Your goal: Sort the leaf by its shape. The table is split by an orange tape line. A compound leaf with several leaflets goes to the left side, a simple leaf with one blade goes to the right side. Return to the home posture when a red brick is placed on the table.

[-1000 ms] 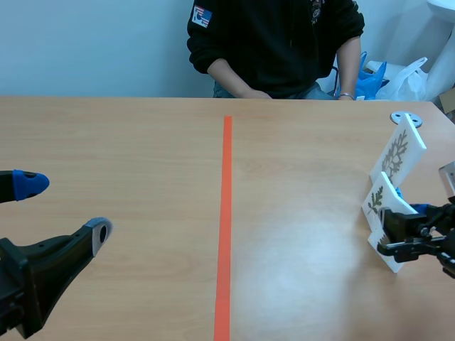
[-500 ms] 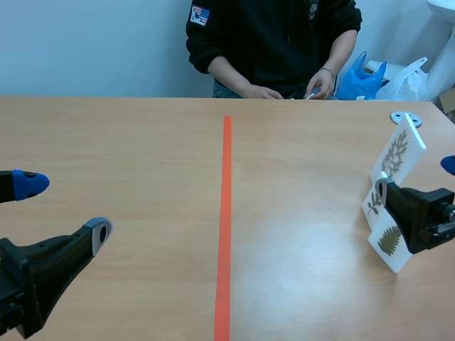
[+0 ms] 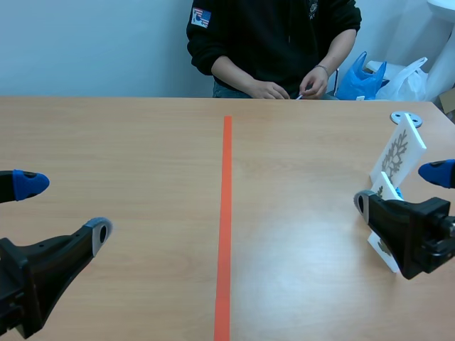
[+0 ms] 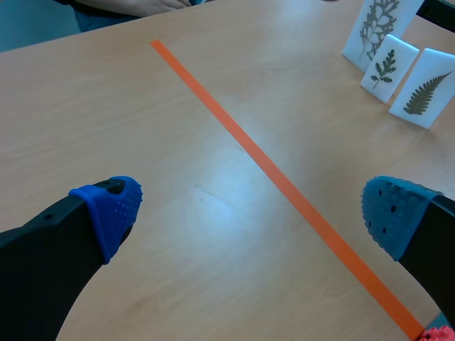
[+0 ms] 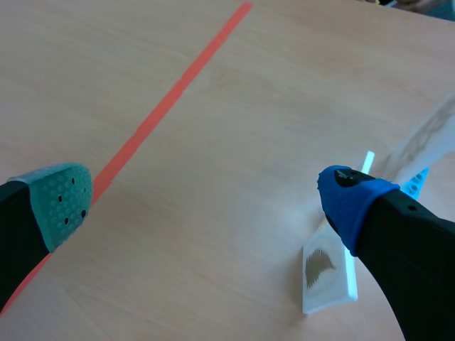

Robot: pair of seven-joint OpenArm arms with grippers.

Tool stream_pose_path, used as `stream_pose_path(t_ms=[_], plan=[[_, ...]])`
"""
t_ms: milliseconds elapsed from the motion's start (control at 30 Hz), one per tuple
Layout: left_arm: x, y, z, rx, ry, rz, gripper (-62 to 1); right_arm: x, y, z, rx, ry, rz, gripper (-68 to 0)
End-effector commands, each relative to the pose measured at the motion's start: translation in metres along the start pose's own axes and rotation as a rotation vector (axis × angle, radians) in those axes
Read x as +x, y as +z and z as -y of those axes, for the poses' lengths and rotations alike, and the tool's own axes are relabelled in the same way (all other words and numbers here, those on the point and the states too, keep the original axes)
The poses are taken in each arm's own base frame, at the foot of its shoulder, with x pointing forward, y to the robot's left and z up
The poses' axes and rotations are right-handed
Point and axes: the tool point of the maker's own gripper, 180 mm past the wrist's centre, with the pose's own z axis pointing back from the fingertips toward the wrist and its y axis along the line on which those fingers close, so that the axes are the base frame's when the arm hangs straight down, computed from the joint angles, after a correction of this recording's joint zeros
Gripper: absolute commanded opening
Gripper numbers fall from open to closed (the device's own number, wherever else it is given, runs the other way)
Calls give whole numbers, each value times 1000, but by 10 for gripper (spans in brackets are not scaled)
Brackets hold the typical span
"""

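Note:
Three white cards with leaf prints stand right of the orange tape line (image 3: 226,213). They are a tall branched-leaf card (image 3: 399,149), a small compound-leaf card (image 4: 387,67) and a fern card (image 5: 328,273). In the scene view my right gripper (image 3: 399,188) hangs open just in front of them and hides most of the fern card. In the right wrist view the fern card lies under the blue-padded finger (image 5: 352,202), with nothing between the fingers. My left gripper (image 3: 64,207) stands open and holds nothing at the table's left, far from the cards.
A person sits across the table, with hands (image 3: 269,89) at the far edge and a small white thing in the fingers. A round metal disc (image 3: 405,118) lies at the far right. Plastic bags (image 3: 384,77) sit behind the table.
My right gripper has opened, let go of the fern card and risen away from it. The card stays standing on the right side. The person's hands have come together at the far edge.

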Motion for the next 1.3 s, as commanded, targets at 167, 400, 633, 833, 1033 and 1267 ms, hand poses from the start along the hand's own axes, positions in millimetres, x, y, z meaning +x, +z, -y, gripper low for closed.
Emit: stream_pose_path(t_ms=[167,400,633,833,1033,1267], plan=[[10,-1,4,-10,1,36,14,19,4,-7,-44,-16,41,4],[10,-1,4,-10,1,36,14,19,-1,-14,-45,-41,39,4],[10,-1,4,-10,1,36,14,23,-5,-24,-13,-51,69,4],[10,-1,4,-10,1,36,14,25,-5,-24,-14,-50,83,4],[10,-1,4,-10,1,36,14,25,-5,-24,-14,-50,82,4],[10,-1,4,-10,1,35,14,25,-5,-24,-14,-50,82,4]])
